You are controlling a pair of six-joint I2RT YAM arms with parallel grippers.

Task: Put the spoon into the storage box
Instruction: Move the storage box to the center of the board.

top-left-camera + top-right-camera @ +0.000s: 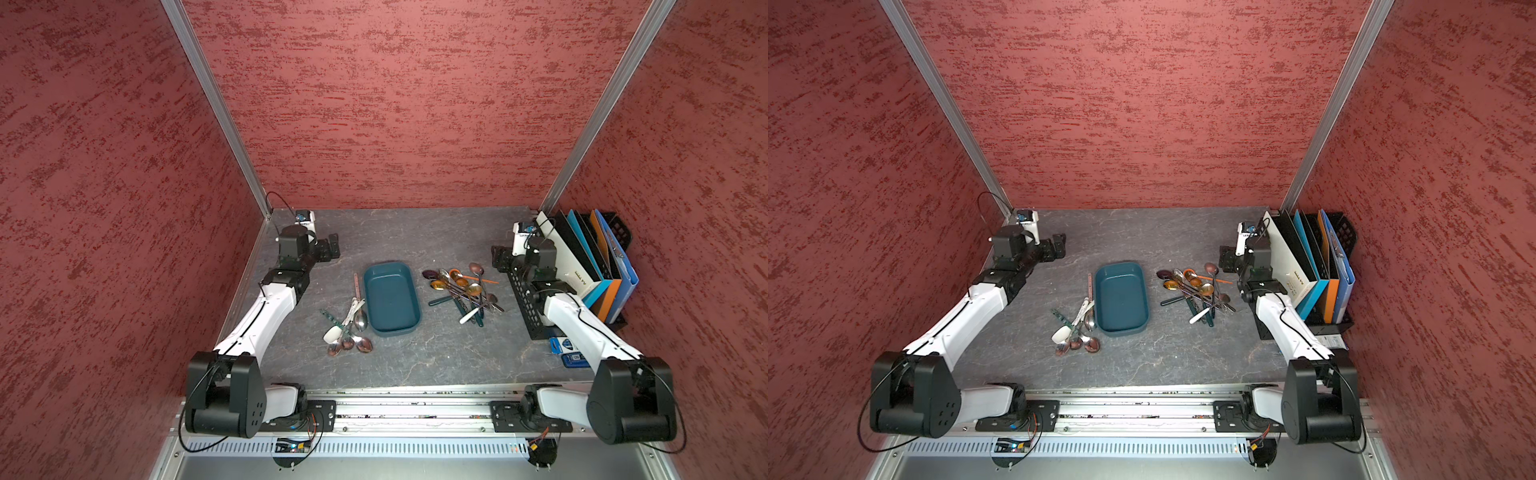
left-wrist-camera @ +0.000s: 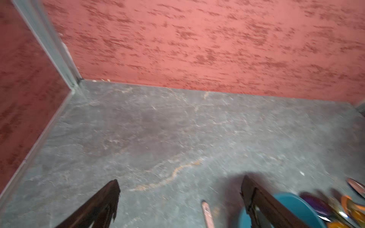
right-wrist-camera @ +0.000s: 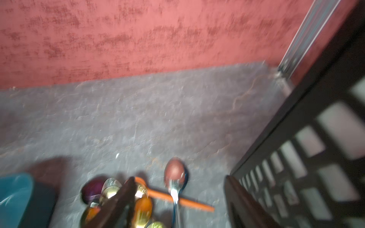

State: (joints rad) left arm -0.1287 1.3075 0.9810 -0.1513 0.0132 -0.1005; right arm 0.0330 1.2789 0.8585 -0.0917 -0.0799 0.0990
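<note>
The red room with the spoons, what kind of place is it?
Probably a robot test booth, not a kitchen: two robot arms on a metal rail, red walls closing in a table, spoons heaped beside a box.

Nothing here reads clearly. The white folder (image 1: 1283,257) standing at the right edge of the desk (image 1: 415,361) carries dark lettering low on its face, too small to make out. The blue packets (image 1: 575,358) near the front right corner bear print just as illegible.
</note>
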